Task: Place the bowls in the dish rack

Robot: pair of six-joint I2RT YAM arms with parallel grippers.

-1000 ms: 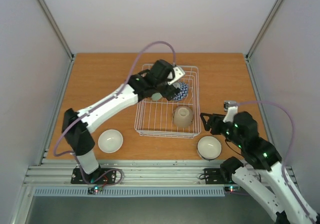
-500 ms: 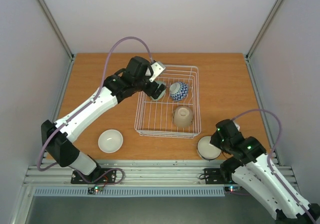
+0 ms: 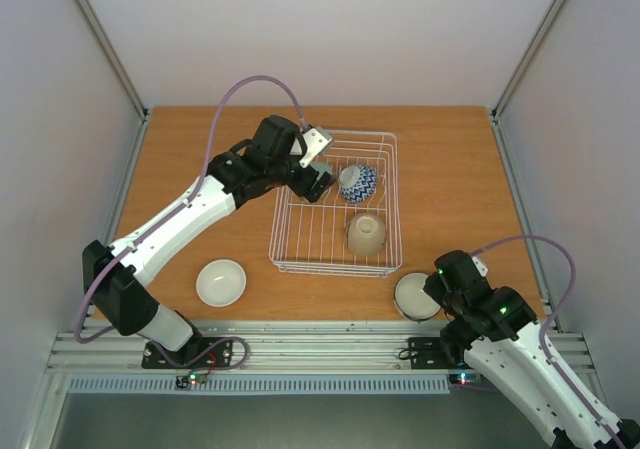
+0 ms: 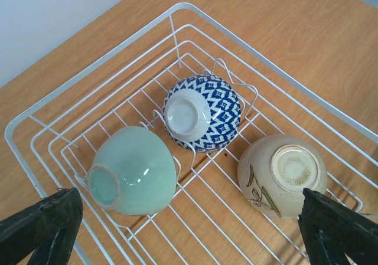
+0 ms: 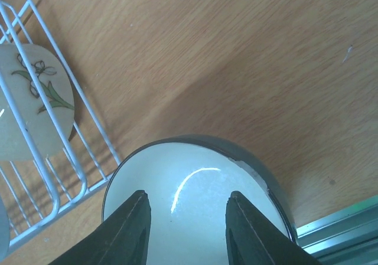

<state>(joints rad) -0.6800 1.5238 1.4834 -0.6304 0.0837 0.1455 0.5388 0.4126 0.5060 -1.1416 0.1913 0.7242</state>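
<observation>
The white wire dish rack [image 3: 335, 266] holds a blue patterned bowl [image 3: 358, 182], a beige bowl [image 3: 366, 232] and a pale green bowl [image 4: 133, 170], all lying bottom up. My left gripper [image 3: 316, 181] is open and empty over the rack's back left part, above the green bowl. A white bowl [image 3: 221, 282] sits on the table left of the rack. A dark-rimmed white bowl [image 3: 413, 295] sits right of the rack's front corner. My right gripper [image 5: 189, 229] is open, with its fingers hanging over that bowl [image 5: 195, 188].
The rack's front right corner [image 5: 53, 176] is close to the dark-rimmed bowl. The metal rail [image 3: 300, 349] runs along the near table edge. White walls enclose the table on three sides.
My left gripper drew back from the blue bowl toward the rack's left side, open. My right arm swung down and in over the dark-rimmed bowl.
</observation>
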